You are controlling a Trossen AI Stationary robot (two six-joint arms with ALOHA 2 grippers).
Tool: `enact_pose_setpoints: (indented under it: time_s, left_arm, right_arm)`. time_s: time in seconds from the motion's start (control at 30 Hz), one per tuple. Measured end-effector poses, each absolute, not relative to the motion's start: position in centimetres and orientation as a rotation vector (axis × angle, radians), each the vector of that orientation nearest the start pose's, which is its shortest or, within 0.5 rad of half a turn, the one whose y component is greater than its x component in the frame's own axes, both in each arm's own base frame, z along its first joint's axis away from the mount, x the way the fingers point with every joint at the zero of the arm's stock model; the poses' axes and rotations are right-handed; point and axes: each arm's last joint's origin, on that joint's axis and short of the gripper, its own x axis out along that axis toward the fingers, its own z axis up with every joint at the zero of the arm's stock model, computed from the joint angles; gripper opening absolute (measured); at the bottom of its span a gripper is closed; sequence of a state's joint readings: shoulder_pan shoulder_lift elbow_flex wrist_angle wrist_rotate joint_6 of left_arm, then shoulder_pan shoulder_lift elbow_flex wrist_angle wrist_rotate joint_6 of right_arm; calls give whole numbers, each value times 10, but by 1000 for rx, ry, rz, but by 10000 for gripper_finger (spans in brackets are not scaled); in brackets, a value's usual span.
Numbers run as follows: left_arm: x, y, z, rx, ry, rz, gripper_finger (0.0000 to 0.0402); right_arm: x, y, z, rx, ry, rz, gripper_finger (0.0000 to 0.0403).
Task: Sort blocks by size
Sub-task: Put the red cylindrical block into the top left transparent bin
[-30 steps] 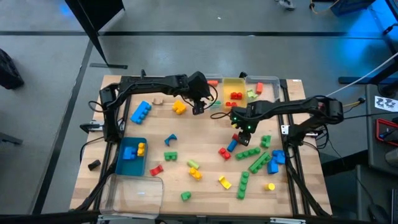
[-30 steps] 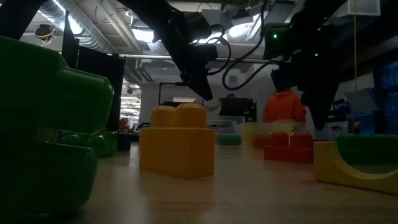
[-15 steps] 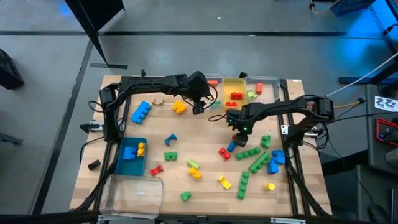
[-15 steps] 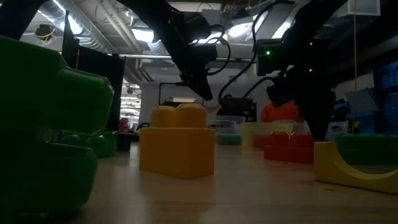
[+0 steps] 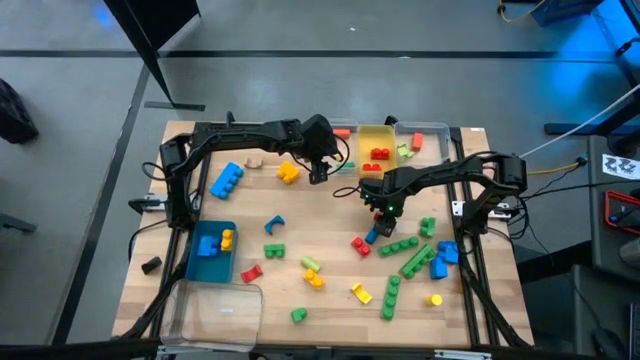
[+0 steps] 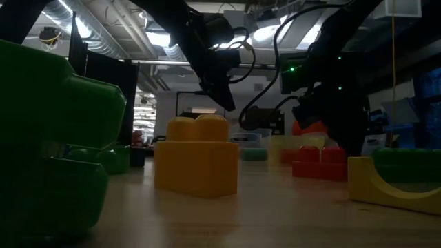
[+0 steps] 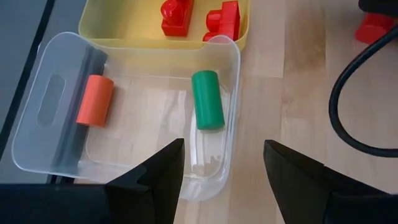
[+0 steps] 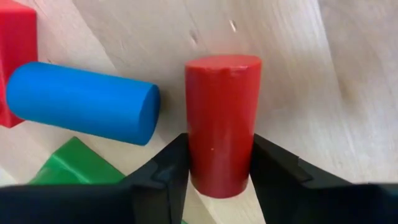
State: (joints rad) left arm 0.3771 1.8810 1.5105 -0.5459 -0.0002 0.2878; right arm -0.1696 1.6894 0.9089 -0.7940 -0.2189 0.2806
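Right gripper (image 8: 219, 177) clamping red cylinder (image 8: 221, 121), left gripper (image 7: 222, 165) open above clear bin (image 7: 134, 118)

No legible text, label, brand or number appears in any view. At the right edge of the overhead frame, a white sheet (image 5: 622, 165) beside the table carries dark printed marks, too small to read. The blocks and bins bear no readable markings.

cylinder between right fingers (image 8: 222, 121): red
cylinder lying beside it (image 8: 81, 102): blue
bin (image 7: 165, 34): yellow
clear bin's cylinders: green (image 7: 207, 99), orange (image 7: 94, 99)
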Motion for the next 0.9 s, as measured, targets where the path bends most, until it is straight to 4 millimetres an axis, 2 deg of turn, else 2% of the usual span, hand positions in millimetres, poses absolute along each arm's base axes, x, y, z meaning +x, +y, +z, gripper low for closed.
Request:
enact_pose_setpoints:
  time_s: [0.07,0.23,0.47,0.7,0.9]
  left_arm:
    - [378,149,250,95,948,214,203]
    - [363,137,273,108,959,194,203]
    - [341,104,300,96,1010,139,203]
    - [333,64,297,35,1149,77,203]
    - [333,25,295,45,1199,5,203]
  right_arm:
    - [264,-39,140,527,1551,-178,134]
    - [268,-40,145,488,1563,-154,134]
    - [287,-46,184,327,1552,-164,134]
    - [314,-57,230,37,1392,-209,136]
    - [334,-76,246,-140,1176,-243,139]
